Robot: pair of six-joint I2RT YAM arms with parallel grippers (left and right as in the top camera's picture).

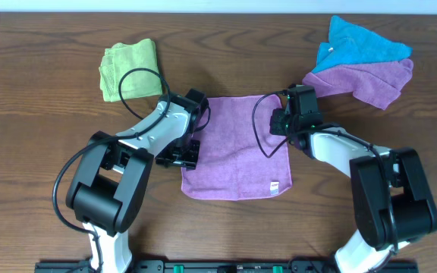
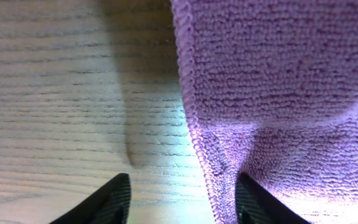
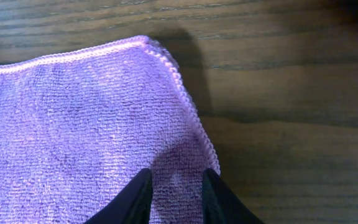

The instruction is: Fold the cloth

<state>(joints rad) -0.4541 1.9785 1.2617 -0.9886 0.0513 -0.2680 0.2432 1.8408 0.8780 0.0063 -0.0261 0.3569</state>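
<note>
The cloth (image 1: 237,148), a magenta-purple towel with a small white label (image 1: 275,184) near its front right corner, lies spread flat mid-table. My left gripper (image 1: 186,154) sits at its left edge. In the left wrist view its jaws (image 2: 183,180) stand wide apart, with the hemmed cloth (image 2: 278,93) edge lying between them, close to the right finger. My right gripper (image 1: 282,123) is at the cloth's right edge, just short of the far right corner. Its jaws (image 3: 176,174) stand a little apart over the flat cloth (image 3: 86,124).
A light green cloth (image 1: 130,68) lies crumpled at the back left. A blue cloth (image 1: 359,44) rests on a lavender cloth (image 1: 370,80) at the back right, close to my right arm. Bare wood surrounds the spread cloth.
</note>
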